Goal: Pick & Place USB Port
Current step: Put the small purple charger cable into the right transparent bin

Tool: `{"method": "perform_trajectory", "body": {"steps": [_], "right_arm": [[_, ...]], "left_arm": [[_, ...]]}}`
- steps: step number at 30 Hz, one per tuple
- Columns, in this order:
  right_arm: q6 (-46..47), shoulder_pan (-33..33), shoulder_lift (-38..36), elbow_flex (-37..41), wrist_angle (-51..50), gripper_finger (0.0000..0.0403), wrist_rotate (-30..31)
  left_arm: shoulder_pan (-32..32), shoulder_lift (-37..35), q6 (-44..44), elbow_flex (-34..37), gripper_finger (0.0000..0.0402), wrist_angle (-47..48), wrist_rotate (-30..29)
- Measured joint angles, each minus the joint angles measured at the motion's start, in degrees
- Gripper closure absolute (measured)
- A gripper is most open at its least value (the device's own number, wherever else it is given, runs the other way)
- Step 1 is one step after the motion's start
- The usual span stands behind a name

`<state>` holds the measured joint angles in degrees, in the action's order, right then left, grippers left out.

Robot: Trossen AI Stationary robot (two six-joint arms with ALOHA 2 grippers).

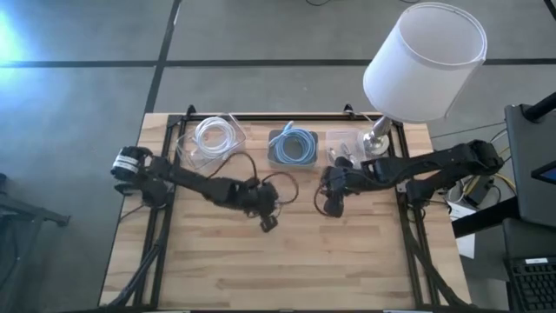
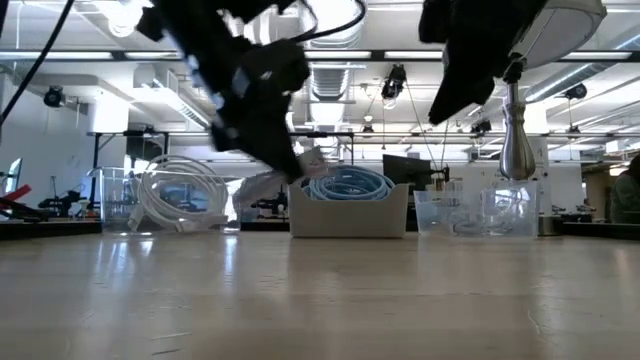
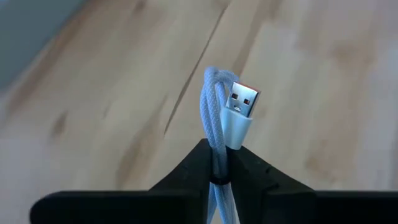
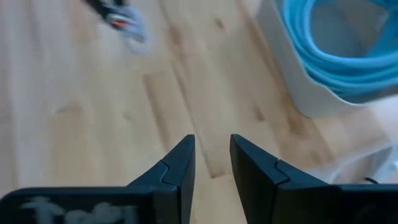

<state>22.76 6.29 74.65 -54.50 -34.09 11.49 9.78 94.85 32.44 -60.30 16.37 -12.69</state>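
The table [image 1: 287,261] was pale wood with a smooth, faintly glossy finish. The USB cable [image 3: 214,118] had a woven cloth sheath and a smooth plastic plug housing tipped with shiny metal. The left gripper [image 3: 219,177] pinching it looked matt black plastic.

Cable [image 3: 219,124] tail hidden below, probably looped.

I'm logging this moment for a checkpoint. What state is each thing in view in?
Left tool: shut on the USB cable, above the table.
USB cable: held, plug sticking up past the fingers, off the table.
Right tool: empty, a narrow gap between its fingers, above bare wood.
Blue cable: coiled in its grey bin.
White cable: coiled in a clear tray.
Lamp: upright at the table's far right.
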Motion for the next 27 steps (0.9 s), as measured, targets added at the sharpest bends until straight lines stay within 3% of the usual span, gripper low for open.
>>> {"method": "perform_trajectory", "body": {"steps": [3,11,21,27], "right_arm": [[0.11,2.59,-1.84,0.13,0.18,0.0304,1.04],[5.11,8.71,-6.68,3.68,0.86,0.0285,11.78],[6.90,10.94,-8.03,15.00,23.18,0.0273,12.68],[6.63,10.94,-5.64,15.52,26.12,0.0269,12.57]], "left_arm": [[-3.11,0.00,-8.77,-1.55,0.0359,-4.82,5.09],[-8.49,-0.02,-25.24,-4.23,0.0358,-17.14,16.98],[-10.63,-0.03,-32.64,-5.04,0.0358,-18.90,18.08],[-11.25,-0.04,-33.33,-5.08,0.0358,-19.78,18.46]]}}
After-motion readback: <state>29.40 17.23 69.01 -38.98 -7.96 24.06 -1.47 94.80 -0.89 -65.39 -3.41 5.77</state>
